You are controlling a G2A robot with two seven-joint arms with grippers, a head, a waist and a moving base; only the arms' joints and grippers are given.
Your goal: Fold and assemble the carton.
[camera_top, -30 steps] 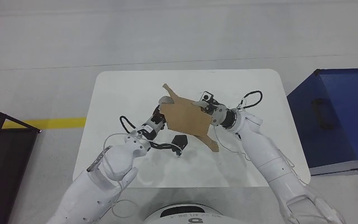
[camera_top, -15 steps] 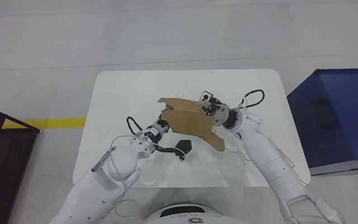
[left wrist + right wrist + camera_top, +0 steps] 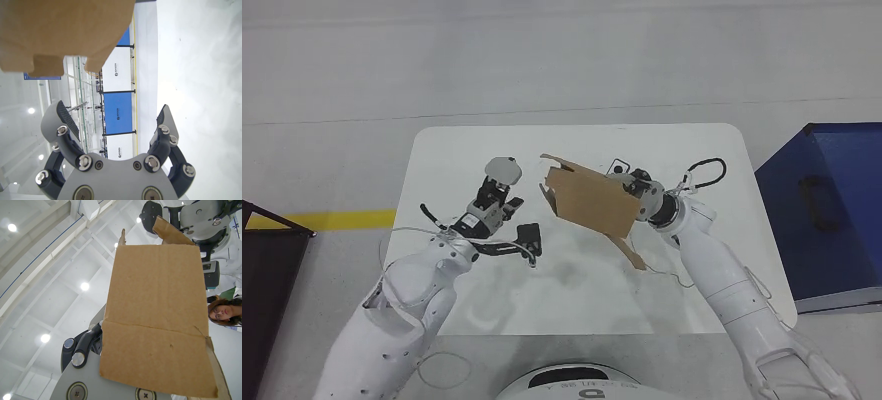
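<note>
A brown cardboard carton (image 3: 587, 198), partly unfolded with loose flaps, hangs above the middle of the white table (image 3: 442, 160). My right gripper (image 3: 634, 192) is shut on its right edge. In the right wrist view the carton (image 3: 157, 306) covers most of that gripper, and one dark finger (image 3: 88, 336) shows beside it. My left gripper (image 3: 500, 185) stands open to the left of the carton, apart from it. In the left wrist view the left gripper (image 3: 113, 113) holds nothing between its ribbed pads, and the carton (image 3: 56, 32) is farther off.
A blue bin (image 3: 832, 215) stands on the floor right of the table. A dark frame (image 3: 262, 250) sits at the left edge, by a yellow floor line (image 3: 342, 218). Thin cables (image 3: 662, 270) trail on the table near both arms.
The left gripper has moved away from the carton, back to the left. The right gripper has turned and raised the carton slightly toward the back.
</note>
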